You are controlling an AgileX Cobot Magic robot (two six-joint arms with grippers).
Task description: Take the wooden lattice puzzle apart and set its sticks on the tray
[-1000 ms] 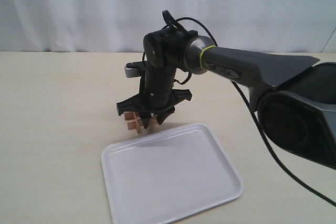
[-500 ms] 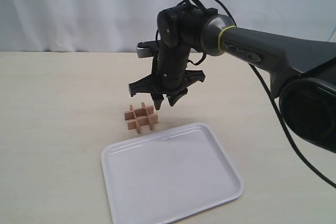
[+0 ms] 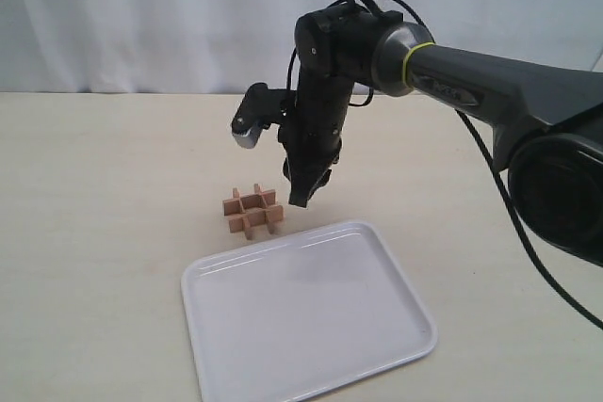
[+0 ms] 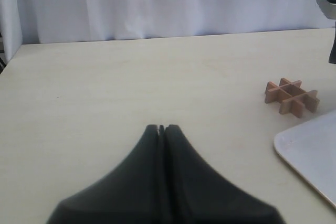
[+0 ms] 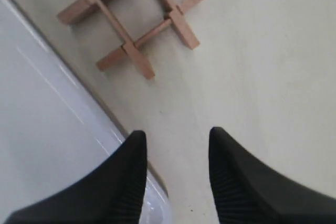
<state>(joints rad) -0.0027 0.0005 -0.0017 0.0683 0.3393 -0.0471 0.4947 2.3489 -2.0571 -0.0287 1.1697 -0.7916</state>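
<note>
While it lies flat on the bench (image 3: 104, 233), the wooden lattice puzzle (image 3: 252, 212) is whole, its four sticks interlocked in a hash shape. It sits just beyond the far left corner of the tray (image 3: 311, 313), with only a thin strip of bench between it and the white rim. Above it and slightly to the right hang the right jaws, carried by the right arm (image 3: 471, 91) that reaches in from the right. They stand parted, and bench and tray rim show between the two ribbed fingertips (image 5: 134, 150). They grip nothing and touch neither puzzle nor tray. The left jaws, seen only from their own wrist, are pressed together with nothing between them, high over the bench and well apart from the puzzle.
</note>
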